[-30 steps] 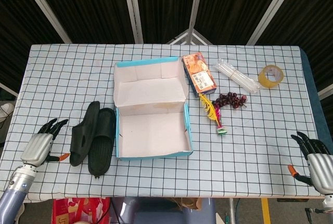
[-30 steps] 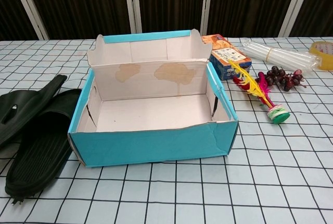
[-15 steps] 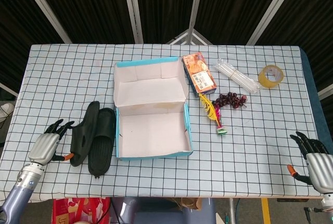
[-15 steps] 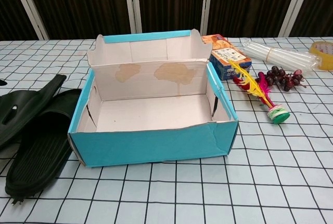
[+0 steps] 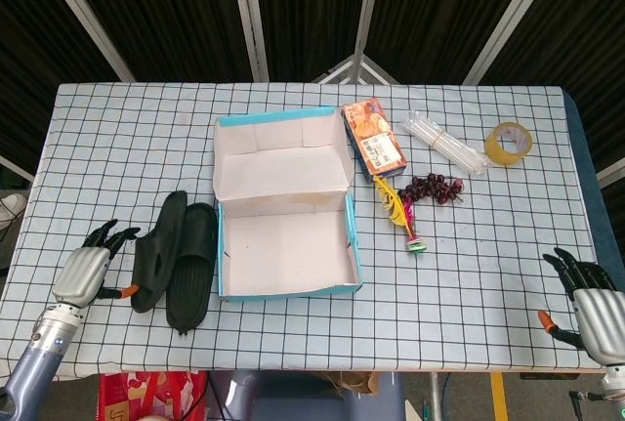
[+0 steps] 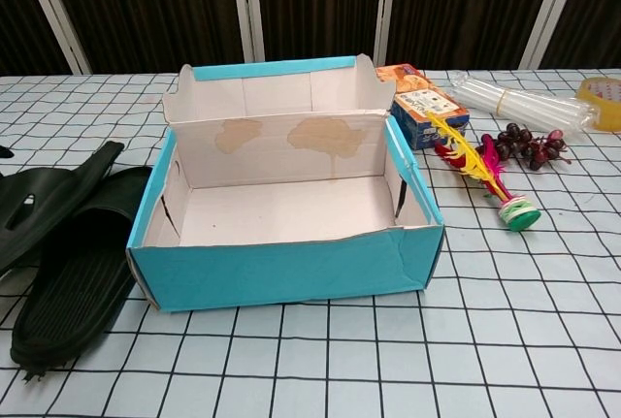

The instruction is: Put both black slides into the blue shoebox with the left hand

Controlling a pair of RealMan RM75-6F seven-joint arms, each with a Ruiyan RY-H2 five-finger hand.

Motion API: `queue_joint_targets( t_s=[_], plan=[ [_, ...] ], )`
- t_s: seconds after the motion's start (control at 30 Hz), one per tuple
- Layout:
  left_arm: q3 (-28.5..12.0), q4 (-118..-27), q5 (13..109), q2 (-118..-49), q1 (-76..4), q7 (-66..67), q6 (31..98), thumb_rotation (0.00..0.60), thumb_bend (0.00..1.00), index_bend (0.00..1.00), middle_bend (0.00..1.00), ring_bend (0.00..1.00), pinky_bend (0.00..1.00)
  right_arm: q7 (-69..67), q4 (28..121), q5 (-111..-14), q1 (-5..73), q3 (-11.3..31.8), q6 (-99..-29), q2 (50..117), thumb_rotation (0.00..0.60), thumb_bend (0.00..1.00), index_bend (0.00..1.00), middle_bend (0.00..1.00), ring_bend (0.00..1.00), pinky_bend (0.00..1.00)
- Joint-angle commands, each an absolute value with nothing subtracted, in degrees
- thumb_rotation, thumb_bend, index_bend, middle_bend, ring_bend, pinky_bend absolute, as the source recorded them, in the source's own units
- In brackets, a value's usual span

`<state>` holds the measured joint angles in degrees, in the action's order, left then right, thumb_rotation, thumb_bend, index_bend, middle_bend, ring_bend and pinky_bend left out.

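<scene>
Left hand (image 5: pixel 80 273) sits at the near-left table edge, just beside the outer slide, holding nothing, dark fingers spread and pointing away from the robot toward the far side. Can't tell from the head view whether the fingertips touch the slide. Right hand (image 5: pixel 592 296) is at the near-right corner, fingers apart, nothing in it, well clear of everything.

Both black slides are on the checkered tablecloth (image 5: pixel 488 274), left of the blue shoebox (image 5: pixel 288 245), neither inside it. Inner slide (image 5: pixel 191 265) lies right side up, ribbed footbed showing in the chest view, long axis near-to-far, just beside the box's left wall. Outer slide (image 5: pixel 156 250) is tipped on its side, leaning against the inner one, long axis near-to-far but angled slightly, far end pointing toward the box.

Shoebox is open, interior bare, lid (image 5: pixel 281 152) hinged back on the far side and lying nearly flat.

Farther right: feathered shuttlecock (image 5: pixel 402 214), bunch of dark grapes (image 5: pixel 436 188), orange-and-blue carton (image 5: pixel 373 138) beside the lid, clear tube bundle (image 5: pixel 444 144), tape roll (image 5: pixel 509 142) far right.
</scene>
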<state>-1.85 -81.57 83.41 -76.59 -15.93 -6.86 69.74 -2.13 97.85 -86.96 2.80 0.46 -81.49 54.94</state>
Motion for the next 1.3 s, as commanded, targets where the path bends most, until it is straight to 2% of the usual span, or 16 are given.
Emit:
queue_joint_targets(
  t_s=[0.03,0.17,0.43,0.67,0.8,1.1,1.3],
  plan=[
    [-2.0,-81.6,83.4,-76.4,-16.0,-7.3,69.9,0.600,0.13,0.16,0.15,0.02,0.10,-2.1,97.9,-86.9,2.8,0.4,-81.5,54.9,0.600,0.31,0.15,0.11,0.18,0.14],
    [-2.0,-82.0,83.3,-75.8,-16.5,-7.0,69.3,0.600,0.13,0.16,0.12,0.02,0.10,-2.0,98.1,-86.7,2.8,0.4,-81.3,54.7,0.600,0.31,0.15,0.11,0.18,0.14],
    [-2.0,-82.4,83.0,-76.1,-17.6,-5.6,67.8,0.600,0.13,0.16,0.13,0.02,0.10,-1.8,98.3,-86.4,3.0,0.3,-80.7,54.6,0.600,0.31,0.15,0.11,0.18,0.14],
    [-2.2,-82.3,82.6,-76.8,-18.4,-5.3,66.8,0.600,0.15,0.16,0.24,0.02,0.10,-1.8,98.4,-86.5,2.9,0.3,-80.9,54.5,0.600,0.31,0.15,0.11,0.18,0.14],
    [-2.3,-82.6,82.3,-76.9,-18.6,-5.1,66.8,0.600,0.20,0.18,0.30,0.03,0.10,-1.8,98.4,-86.6,2.9,0.3,-80.8,54.5,0.600,0.31,0.15,0.11,0.18,0.14],
    [-2.3,-82.5,82.4,-76.2,-17.6,-4.8,69.2,0.600,0.43,0.23,0.37,0.03,0.10,-2.1,98.5,-86.9,2.8,0.2,-81.2,54.3,0.600,0.31,0.15,0.11,0.18,0.14],
    [-2.2,-83.3,83.0,-73.3,-16.2,-4.2,72.3,0.600,0.46,0.26,0.40,0.05,0.10,-2.5,98.6,-87.1,2.7,0.1,-81.6,54.2,0.600,0.31,0.15,0.11,0.18,0.14]
  ],
)
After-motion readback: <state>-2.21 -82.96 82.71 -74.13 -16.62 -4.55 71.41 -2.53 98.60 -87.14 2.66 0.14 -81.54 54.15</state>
